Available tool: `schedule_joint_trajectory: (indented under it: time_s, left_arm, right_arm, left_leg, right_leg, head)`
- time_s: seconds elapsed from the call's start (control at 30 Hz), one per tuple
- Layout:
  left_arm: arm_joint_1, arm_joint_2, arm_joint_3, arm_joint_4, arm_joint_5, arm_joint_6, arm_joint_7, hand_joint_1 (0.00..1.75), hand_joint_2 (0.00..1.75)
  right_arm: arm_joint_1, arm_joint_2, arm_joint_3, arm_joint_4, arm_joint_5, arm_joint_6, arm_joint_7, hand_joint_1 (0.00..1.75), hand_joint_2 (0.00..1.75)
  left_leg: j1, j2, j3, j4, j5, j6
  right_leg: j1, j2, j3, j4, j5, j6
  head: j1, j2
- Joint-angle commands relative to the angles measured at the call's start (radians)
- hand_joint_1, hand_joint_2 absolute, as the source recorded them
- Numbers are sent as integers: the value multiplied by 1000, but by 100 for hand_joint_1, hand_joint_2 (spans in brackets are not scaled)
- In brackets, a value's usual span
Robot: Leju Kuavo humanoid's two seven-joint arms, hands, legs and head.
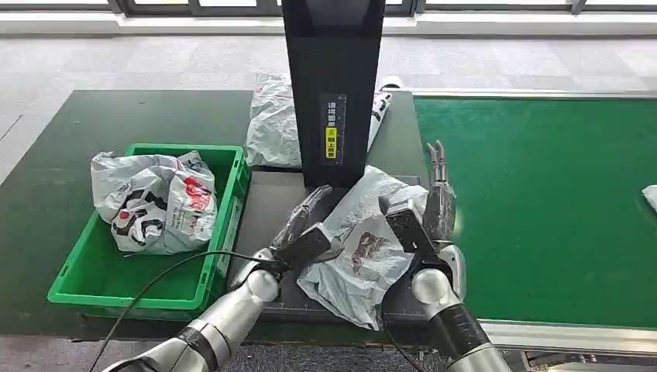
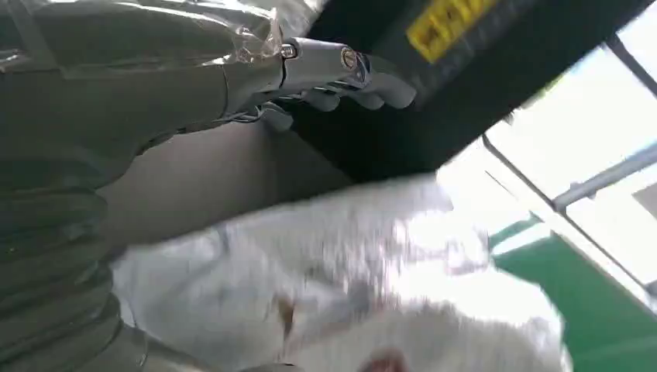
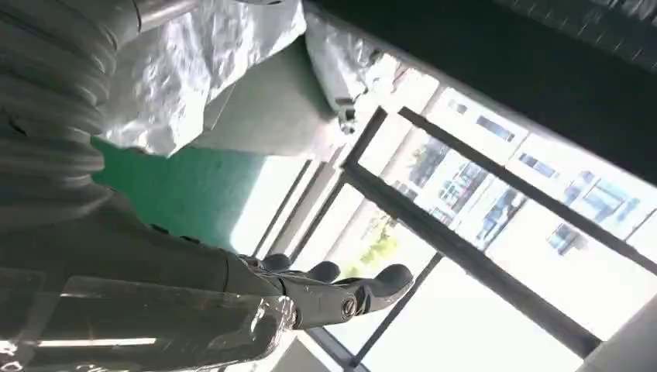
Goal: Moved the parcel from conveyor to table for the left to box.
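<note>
A crumpled white plastic parcel (image 1: 364, 240) lies on the grey plate (image 1: 267, 201) in front of the black scanner post (image 1: 331, 85). My left hand (image 1: 304, 218) lies along the parcel's left side with its fingers straight, holding nothing. My right hand (image 1: 438, 203) stands at the parcel's right edge, fingers stretched out toward the far side. In the left wrist view the parcel (image 2: 349, 279) sits blurred beside the left hand (image 2: 232, 70). In the right wrist view the parcel (image 3: 201, 70) lies beside the right hand (image 3: 232, 287), apart from its fingertips.
A green bin (image 1: 186, 149) on the dark table at the left holds bagged parcels (image 1: 155, 201). Another white bag (image 1: 271, 124) lies behind the post. The green conveyor (image 1: 542, 201) runs to the right, with a white item (image 1: 651, 198) at its far right edge.
</note>
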Motion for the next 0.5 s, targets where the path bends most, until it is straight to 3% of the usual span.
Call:
schedule_joint_trajectory:
  time_s: [0.03,0.2,0.4,0.43,0.47,0.5]
  left_arm:
    - [-11,27,-175,116,-96,-84,16,0,175]
    - [-7,51,-263,136,-194,-133,-20,0,175]
    - [-5,52,-263,138,-198,-132,-22,0,175]
    - [-3,52,-258,137,-206,-128,-17,77,175]
    - [-1,54,-262,137,-220,-131,-10,175,175]
    - [0,55,-260,138,-234,-122,3,175,175]
  right_arm:
    - [-17,1,-121,72,9,1,-2,0,175]
    - [5,-4,-103,37,10,13,26,0,175]
    - [13,-3,-102,22,17,14,35,0,175]
    - [29,-2,-108,5,27,12,47,0,175]
    - [50,-3,-113,-20,36,14,52,0,175]
    - [70,-2,-117,-47,47,23,60,0,175]
  left_leg:
    - [0,1,2,-3,1,1]
    - [0,1,2,-2,0,1]
    - [0,2,2,-2,1,1]
    - [0,2,1,-2,0,1]
    - [0,2,2,-2,1,1]
    - [0,1,2,-2,0,0]
  right_leg:
    - [1,-1,2,-2,1,-1]
    - [0,0,2,-1,0,-1]
    - [1,1,1,-2,1,-1]
    - [1,0,1,-1,1,-1]
    - [1,1,1,-2,1,-1]
    - [0,0,2,-1,0,-1]
  head:
    - [0,0]
    - [0,0]
    - [0,0]
    - [0,0]
    - [0,0]
    - [0,0]
